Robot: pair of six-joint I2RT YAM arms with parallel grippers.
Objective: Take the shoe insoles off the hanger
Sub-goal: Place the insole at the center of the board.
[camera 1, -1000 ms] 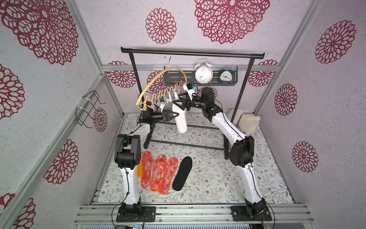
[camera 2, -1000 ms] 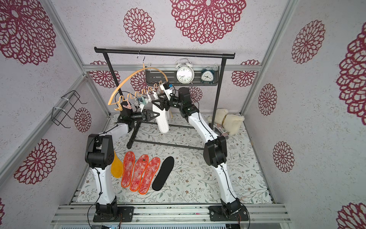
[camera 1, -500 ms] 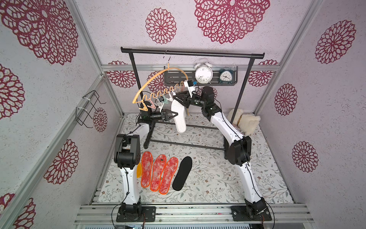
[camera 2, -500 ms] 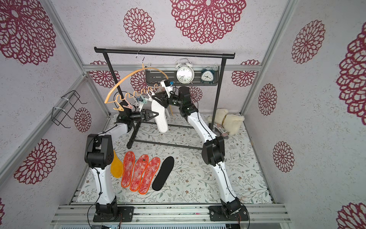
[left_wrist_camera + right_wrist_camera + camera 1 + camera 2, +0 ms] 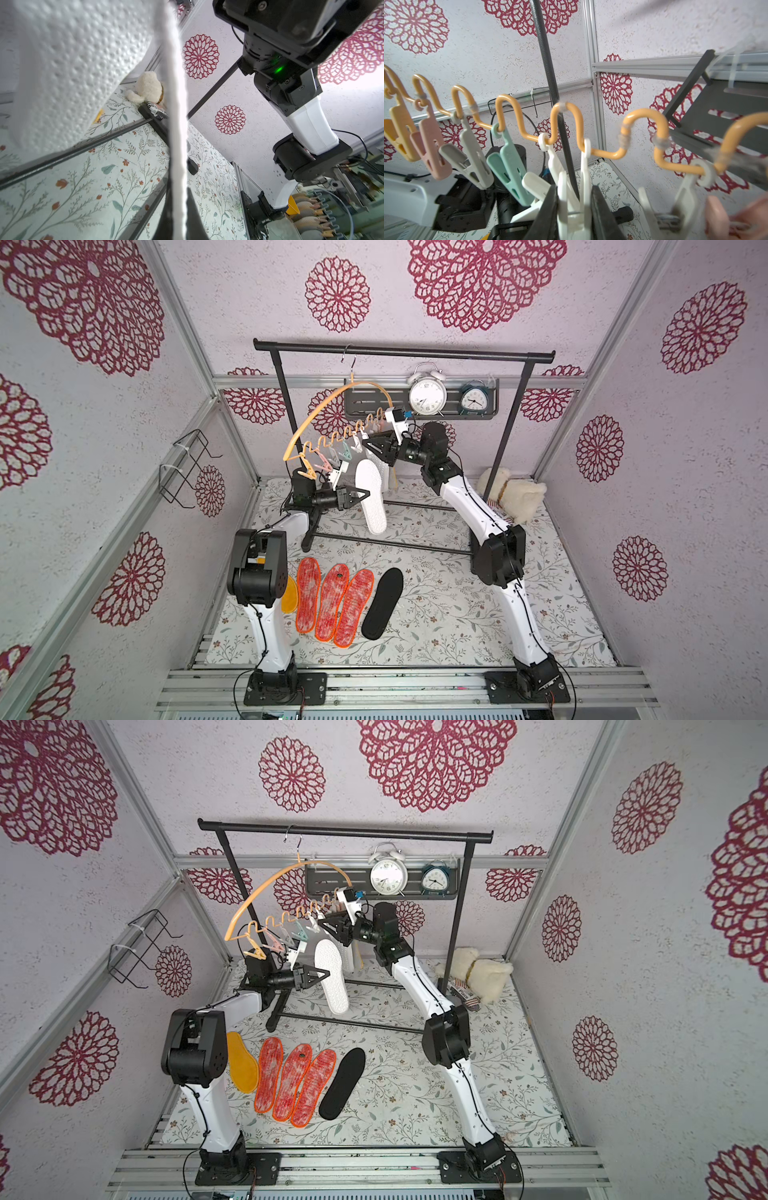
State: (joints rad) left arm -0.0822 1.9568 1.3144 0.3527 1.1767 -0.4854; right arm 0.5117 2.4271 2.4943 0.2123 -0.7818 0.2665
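1. The hanger (image 5: pixel 320 404) hangs tilted from the black rack (image 5: pixel 403 353), its left end lower.
2. A white-soled insole (image 5: pixel 371 497) has come free of the hanger. My left end effector (image 5: pixel 368 492) is clamped tight on its left edge.
3. Three red-speckled insoles (image 5: pixel 332 601), a black insole (image 5: pixel 384 601) and a yellow-orange insole (image 5: pixel 243 1063) lie side by side on the surface (image 5: pixel 436 614), near and left of centre.
4. My right end effector (image 5: pixel 368 443) pinches a white clothespin (image 5: pixel 584 166) on the hanger's wavy bar, its fingers narrowly apart.
5. A label (image 5: pixel 159 111) by the plush toy (image 5: pixel 148 87) reads "GURG PL"; the rest is hidden.
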